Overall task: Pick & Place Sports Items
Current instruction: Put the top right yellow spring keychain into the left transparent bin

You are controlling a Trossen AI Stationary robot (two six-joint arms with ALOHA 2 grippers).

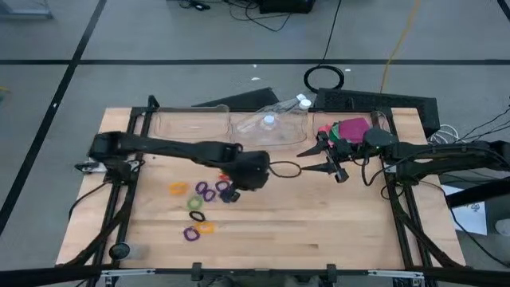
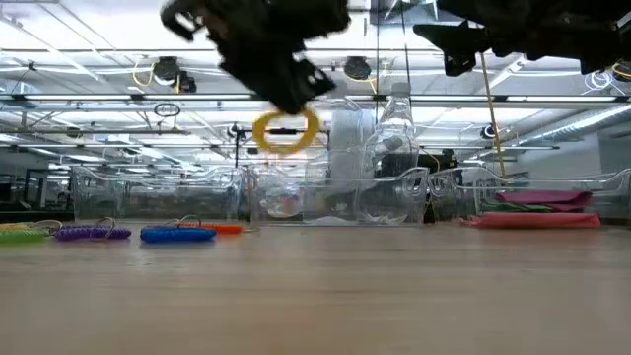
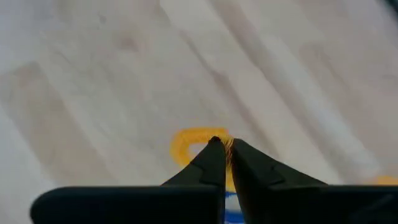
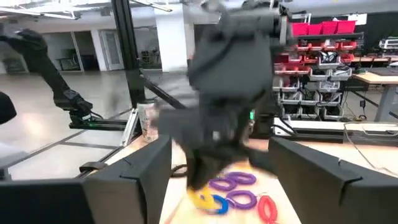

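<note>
My left gripper point(image 3: 225, 148) is shut on a yellow-orange elastic ring point(image 2: 286, 130), which hangs well above the table near its middle. Under and left of it, several rings lie flat on the wood: purple point(image 1: 205, 191), blue point(image 1: 224, 187), green point(image 1: 195, 204), orange point(image 1: 177, 189), black point(image 1: 197, 216). Flat pink and dark green pieces point(image 1: 349, 129) lie in a clear bin at the far right. My right gripper point(image 1: 305, 161) hovers open in front of that bin, pointing toward the left arm and holding nothing. My left gripper pinches the ring's band point(image 3: 227, 144) at one spot between its two fingertips. The fingers slant down from the table's left. The ring hangs below the fingertips point(image 2: 294, 110), open face toward the low camera, lifted clear of the table.
Clear plastic bins point(image 1: 191, 126) line the far edge, and a clear bottle point(image 1: 271, 121) lies in the middle one. The near half and right part of the wooden table point(image 1: 319, 231) are bare. Black frame bars run along both sides.
</note>
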